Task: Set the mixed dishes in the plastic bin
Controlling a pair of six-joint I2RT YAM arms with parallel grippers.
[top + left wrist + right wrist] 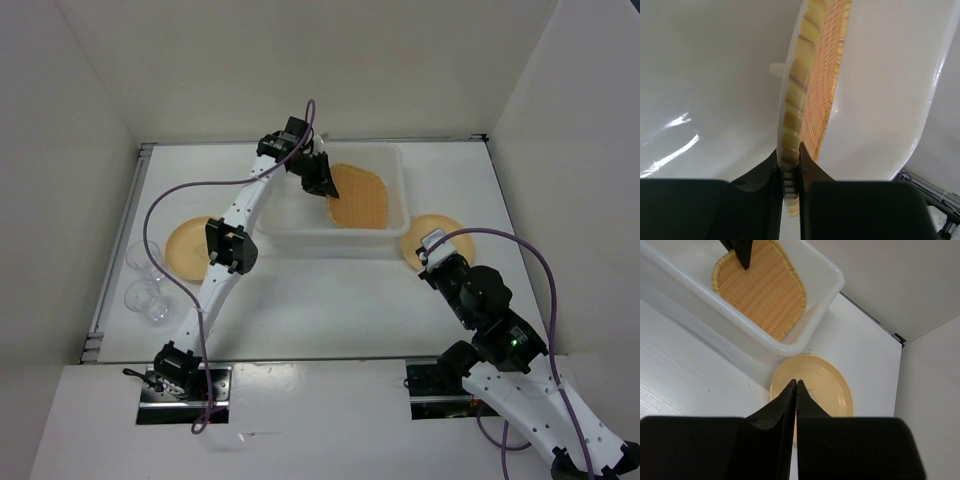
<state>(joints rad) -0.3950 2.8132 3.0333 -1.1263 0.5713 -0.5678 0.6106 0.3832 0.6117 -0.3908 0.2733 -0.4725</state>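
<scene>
The woven square plate [360,199] lies inside the plastic bin [300,241] at its right side. My left gripper [327,186] is shut on the plate's left rim; the left wrist view shows the rim [792,120] pinched between the fingers. A round tan plate [432,238] lies right of the bin, and my right gripper [428,252] hovers over it, shut and empty; the right wrist view shows that plate [822,390] under the closed tips [796,383]. A second round plate [188,245] lies left of the bin. Two clear cups [140,257] [148,299] stand at the far left.
White walls enclose the table on the left, back and right. A metal rail [112,260] runs along the table's left edge beside the cups. My left arm [232,245] crosses over the left plate.
</scene>
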